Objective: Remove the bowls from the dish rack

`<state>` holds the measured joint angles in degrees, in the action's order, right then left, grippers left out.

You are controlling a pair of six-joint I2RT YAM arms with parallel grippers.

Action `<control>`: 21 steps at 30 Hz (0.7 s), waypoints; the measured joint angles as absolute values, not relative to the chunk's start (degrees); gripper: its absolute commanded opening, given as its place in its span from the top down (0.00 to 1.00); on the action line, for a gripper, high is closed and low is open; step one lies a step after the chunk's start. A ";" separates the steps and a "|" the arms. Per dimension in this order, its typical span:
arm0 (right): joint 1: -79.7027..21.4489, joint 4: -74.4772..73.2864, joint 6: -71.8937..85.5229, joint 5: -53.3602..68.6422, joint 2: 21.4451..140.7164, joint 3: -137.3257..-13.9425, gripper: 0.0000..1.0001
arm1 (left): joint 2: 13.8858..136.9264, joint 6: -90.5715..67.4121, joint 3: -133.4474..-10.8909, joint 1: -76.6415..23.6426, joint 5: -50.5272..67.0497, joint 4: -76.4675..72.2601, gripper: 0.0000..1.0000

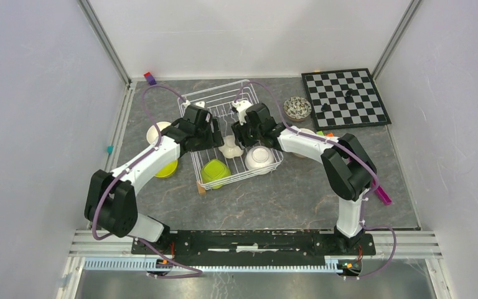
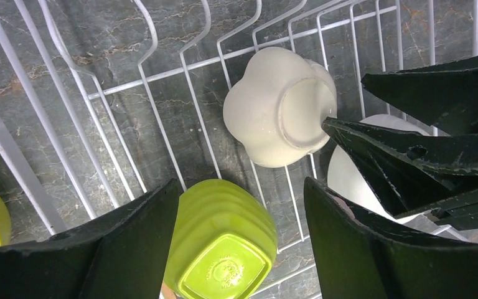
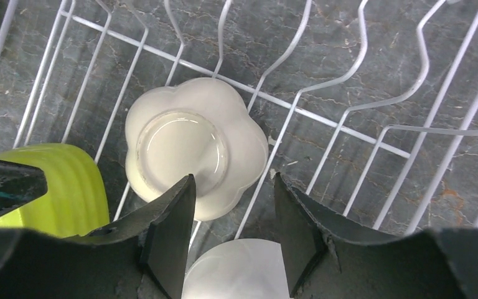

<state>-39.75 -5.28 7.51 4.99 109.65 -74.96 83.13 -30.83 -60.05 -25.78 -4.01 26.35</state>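
Marbled grey table (image 1: 286, 193), white wire rack (image 1: 221, 99), scalloped glossy bowl (image 3: 193, 146)

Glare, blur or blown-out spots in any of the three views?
Top external: dish rack evenly lit, sharp. Left wrist: lime green bowl sharp, mild sheen. Right wrist: cream flower-shaped bowl shows a soft highlight on its base; white bowl at the bottom edge looks washed out.
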 measured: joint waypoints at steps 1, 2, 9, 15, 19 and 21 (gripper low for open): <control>-39.75 -5.37 7.33 4.54 109.65 -75.11 0.51 | 83.22 -30.83 -60.05 -25.78 -3.86 26.15 0.21; -39.68 -5.41 7.20 4.19 109.71 -75.20 0.54 | 83.26 -30.83 -60.05 -25.78 -3.81 25.98 0.21; -39.29 -6.35 5.96 2.07 110.72 -76.62 0.64 | 84.53 -30.85 -60.05 -25.76 -2.35 24.97 0.18; -38.15 -7.94 5.54 0.97 110.74 -76.44 0.64 | 84.82 -32.05 -60.05 -25.74 0.80 22.55 0.07; -37.93 -8.05 5.19 1.67 110.74 -76.07 0.64 | 85.76 -34.11 -59.79 -25.74 3.95 18.94 0.06; -37.87 -7.90 5.06 2.15 110.74 -75.99 0.64 | 86.59 -35.24 -59.37 -25.74 5.39 17.10 0.08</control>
